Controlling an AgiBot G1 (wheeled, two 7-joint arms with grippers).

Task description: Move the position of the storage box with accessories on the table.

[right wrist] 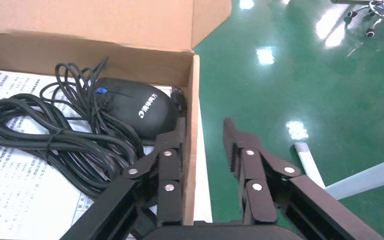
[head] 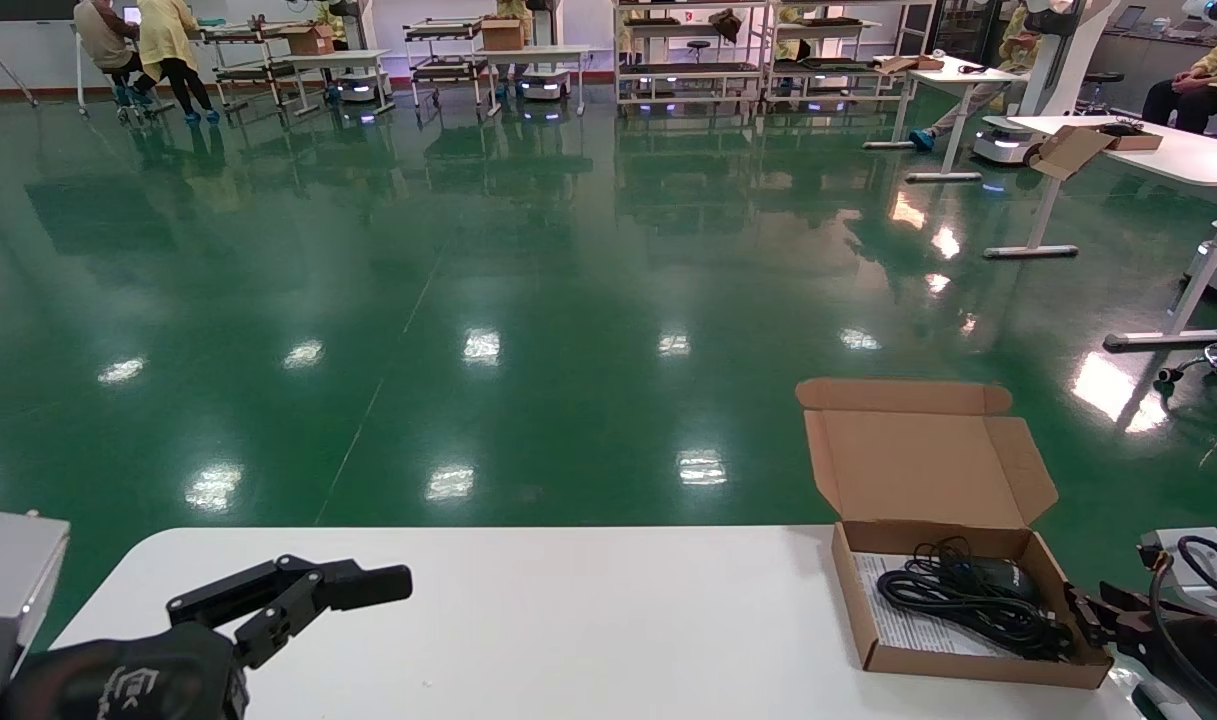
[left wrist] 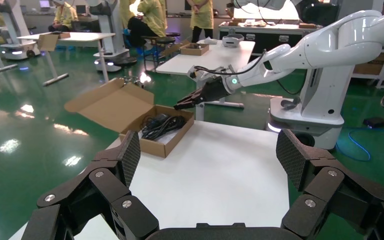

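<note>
The storage box (head: 978,665) stands with its lid (head: 923,460) raised at the right end of the white table (head: 568,620). Inside it lie the accessories: a black mouse (right wrist: 135,107), its bundled cable (right wrist: 45,130) and a printed leaflet (right wrist: 15,190). My right gripper (right wrist: 204,127) is open and straddles the box's right side wall (right wrist: 192,100). One finger is inside against the wall, the other outside with a gap. My left gripper (left wrist: 210,152) hovers wide open over the table's left end, far from the box (left wrist: 150,142).
The box sits close to the table's right edge and far edge, with green floor beyond. White desks with cartons (head: 1078,150) stand at the far right. Shelving carts (head: 448,60) and people are far back.
</note>
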